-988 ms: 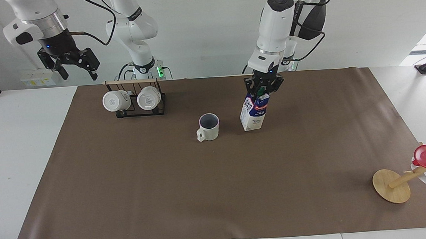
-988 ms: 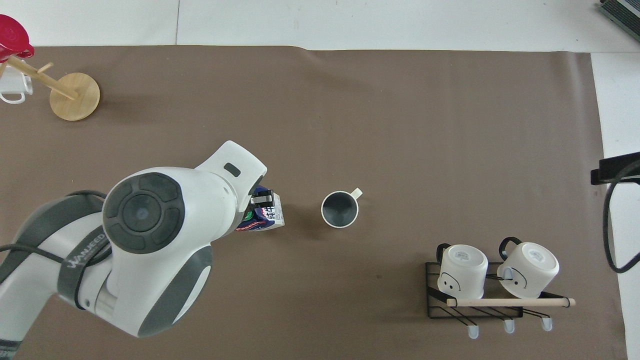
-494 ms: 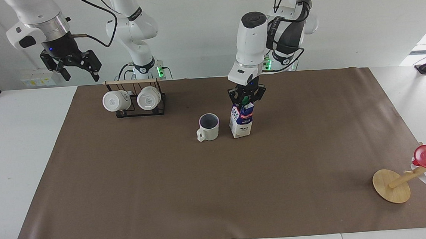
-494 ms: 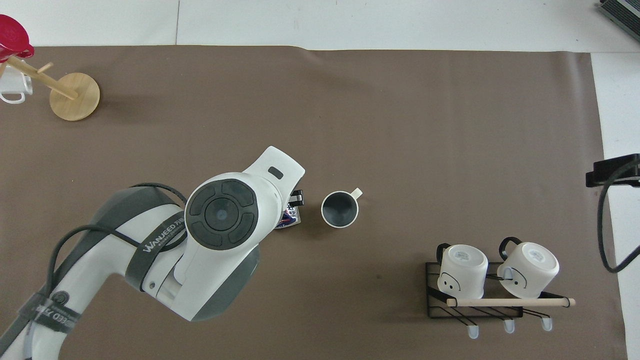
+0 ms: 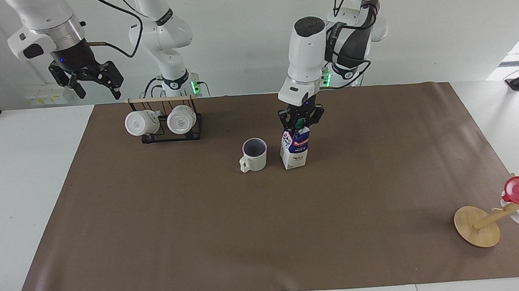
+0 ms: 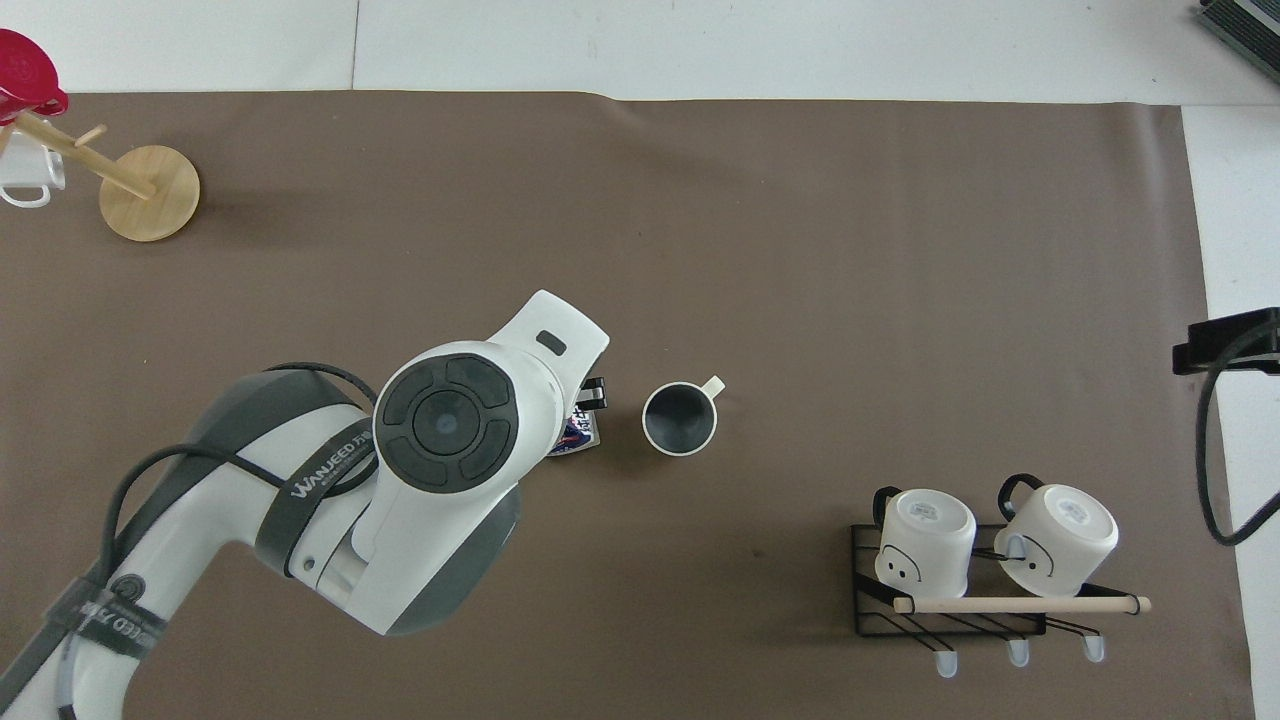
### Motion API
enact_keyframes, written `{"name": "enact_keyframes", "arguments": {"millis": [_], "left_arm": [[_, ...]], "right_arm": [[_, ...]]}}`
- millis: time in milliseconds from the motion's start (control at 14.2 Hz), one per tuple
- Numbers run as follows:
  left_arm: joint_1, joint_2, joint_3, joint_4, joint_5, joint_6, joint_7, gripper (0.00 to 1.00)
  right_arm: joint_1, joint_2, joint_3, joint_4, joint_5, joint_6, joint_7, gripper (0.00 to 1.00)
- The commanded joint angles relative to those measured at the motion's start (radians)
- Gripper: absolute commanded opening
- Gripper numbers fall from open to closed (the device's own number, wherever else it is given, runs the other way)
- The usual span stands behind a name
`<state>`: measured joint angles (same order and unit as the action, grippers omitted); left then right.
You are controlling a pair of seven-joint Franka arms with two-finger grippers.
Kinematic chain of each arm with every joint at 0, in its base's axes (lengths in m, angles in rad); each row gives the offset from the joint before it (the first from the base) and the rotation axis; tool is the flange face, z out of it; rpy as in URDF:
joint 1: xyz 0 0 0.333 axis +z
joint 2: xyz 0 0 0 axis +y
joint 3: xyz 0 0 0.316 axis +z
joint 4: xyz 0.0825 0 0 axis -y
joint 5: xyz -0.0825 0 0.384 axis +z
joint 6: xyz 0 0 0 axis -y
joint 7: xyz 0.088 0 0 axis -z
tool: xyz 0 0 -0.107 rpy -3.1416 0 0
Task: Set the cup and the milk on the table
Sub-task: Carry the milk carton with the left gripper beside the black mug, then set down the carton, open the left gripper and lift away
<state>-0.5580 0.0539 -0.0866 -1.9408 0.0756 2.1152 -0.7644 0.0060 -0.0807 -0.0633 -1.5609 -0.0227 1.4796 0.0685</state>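
The right gripper (image 5: 93, 84) hangs with its claw spread high up by the mat's (image 5: 202, 241) right side, about midway along it. The rack (image 5: 166, 124) with two white mugs stands by the mat's robot-side edge. The cup (image 5: 254, 154) stands upright mid-mat. Just beside it stands the milk (image 5: 295, 150), its top pinched by the left gripper (image 5: 301, 120). A bamboo disc (image 5: 476, 226) lies at the mat's corner at the left arm's end.
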Motion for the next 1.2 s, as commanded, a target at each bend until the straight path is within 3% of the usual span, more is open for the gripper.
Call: {"name": "enact_keyframes", "arguments": {"millis": [0,71,141,212,282,776,1129], "left_arm": [[-0.020,0.011,0.013,0.013,0.029,0.005,-0.019,0.47],[-0.020,0.011,0.013,0.013,0.029,0.005,-0.019,0.51],[-0.020,0.011,0.013,0.013,0.029,0.005,-0.019,0.63],[-0.020,0.011,0.013,0.013,0.029,0.005,-0.019,0.77],[-0.020,0.011,0.013,0.013,0.029,0.005,-0.019,0.98],[-0.022,0.006,0.011,0.034,-0.005,-0.023,-0.018,1.00],[0.021,-0.003,0.022,0.198,-0.071,-0.242,-0.009,1.00]], "right_arm": [[-0.012,-0.021,0.003,-0.028,0.004,0.022,-0.001,1.00],[-0.012,-0.021,0.003,-0.028,0.004,0.022,-0.001,1.00],[-0.012,-0.021,0.003,-0.028,0.004,0.022,-0.001,1.00],[-0.012,-0.021,0.003,-0.028,0.004,0.022,0.000,1.00],[-0.012,-0.021,0.002,-0.028,0.004,0.022,0.001,1.00],[-0.012,-0.021,0.000,-0.028,0.004,0.022,0.001,1.00],[-0.012,-0.021,-0.003,-0.028,0.004,0.022,0.001,1.00]]}}
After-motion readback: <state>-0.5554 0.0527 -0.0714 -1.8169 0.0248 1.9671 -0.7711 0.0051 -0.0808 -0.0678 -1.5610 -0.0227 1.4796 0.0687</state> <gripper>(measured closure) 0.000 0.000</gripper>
